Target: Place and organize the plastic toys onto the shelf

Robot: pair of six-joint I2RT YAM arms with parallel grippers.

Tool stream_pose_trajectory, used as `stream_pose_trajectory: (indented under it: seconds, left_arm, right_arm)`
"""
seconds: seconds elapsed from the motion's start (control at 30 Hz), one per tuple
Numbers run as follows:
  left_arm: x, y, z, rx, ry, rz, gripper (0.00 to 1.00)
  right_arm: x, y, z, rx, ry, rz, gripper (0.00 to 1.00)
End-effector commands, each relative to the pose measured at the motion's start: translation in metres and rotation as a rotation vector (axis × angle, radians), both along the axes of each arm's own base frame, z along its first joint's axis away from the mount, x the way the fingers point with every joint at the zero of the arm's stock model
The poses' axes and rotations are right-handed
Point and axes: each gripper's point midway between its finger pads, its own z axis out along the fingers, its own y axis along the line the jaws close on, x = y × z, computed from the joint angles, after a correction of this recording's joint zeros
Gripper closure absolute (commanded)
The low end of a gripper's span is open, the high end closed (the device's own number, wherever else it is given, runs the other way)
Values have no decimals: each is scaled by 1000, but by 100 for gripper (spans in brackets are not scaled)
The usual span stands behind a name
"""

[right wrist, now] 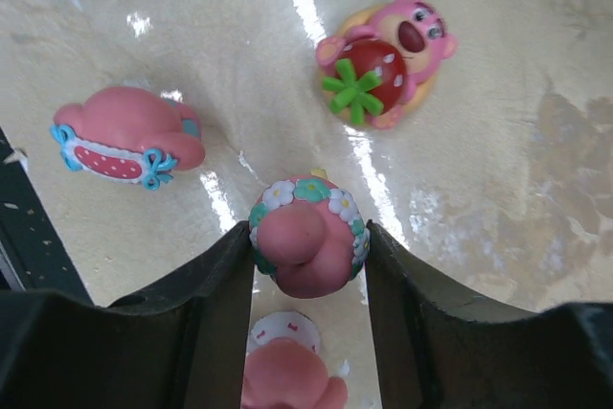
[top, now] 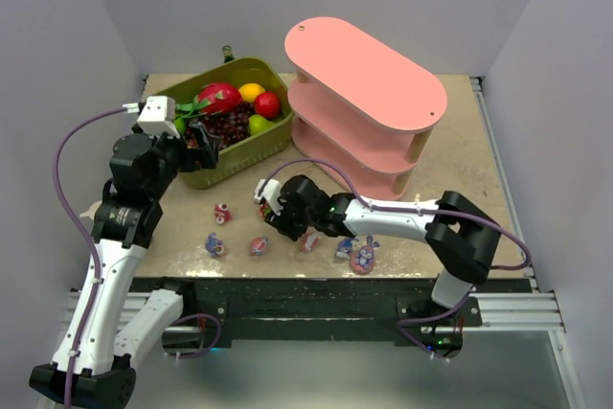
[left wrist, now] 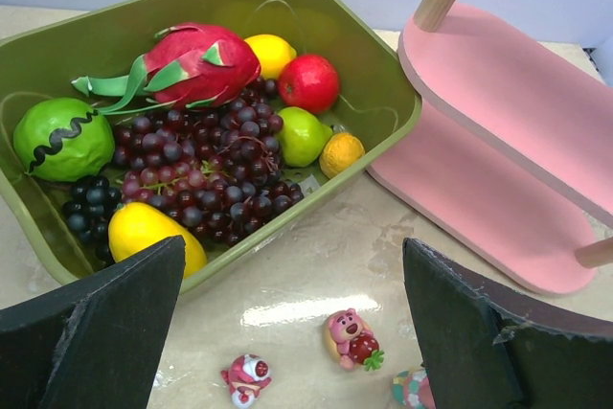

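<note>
R fingers [right wrist: 206, 332] clamp pink toy [right wrist: 305, 241], sides hidden, shelf [left wrist: 498, 131] cropped

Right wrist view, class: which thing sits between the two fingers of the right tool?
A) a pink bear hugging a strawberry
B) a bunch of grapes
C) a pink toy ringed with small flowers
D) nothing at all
C: the fingers of the right tool press on both sides of the pink flower-ringed toy, while the bear with the strawberry lies apart on the table.

obstacles: basket [top: 239, 155] just beside shelf [top: 364, 74]; toys [top: 222, 214] strewn along near edge | free: bare table [top: 460, 170] right of shelf
</note>
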Motion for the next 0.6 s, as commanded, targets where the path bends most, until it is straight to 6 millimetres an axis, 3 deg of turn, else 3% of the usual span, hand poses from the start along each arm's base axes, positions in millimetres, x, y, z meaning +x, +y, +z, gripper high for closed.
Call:
stream_pose_trajectory:
  seconds: [0.0,0.13,0.27,0.33,0.57]
  left_arm:
    - [2,-1,3,18,-27,-21,1]
    - [1,-2,2,14,-28,-23,0]
    - [2,-3,-3,12,-22,-29,1]
    - [2,-3,-4,11,-18,-30,0]
    - [0,-3,-6,12,-19,-29,1]
  right_arm:
    - [16,-2,53,76,-36,-153,100]
    - [21,-9,94,95,3,-294,100]
    - [28,-37,122,75,-20,-456,100]
    - [29,-41,143,118,-22,-507,100]
    - [37,-79,171,77,-79,-696,100]
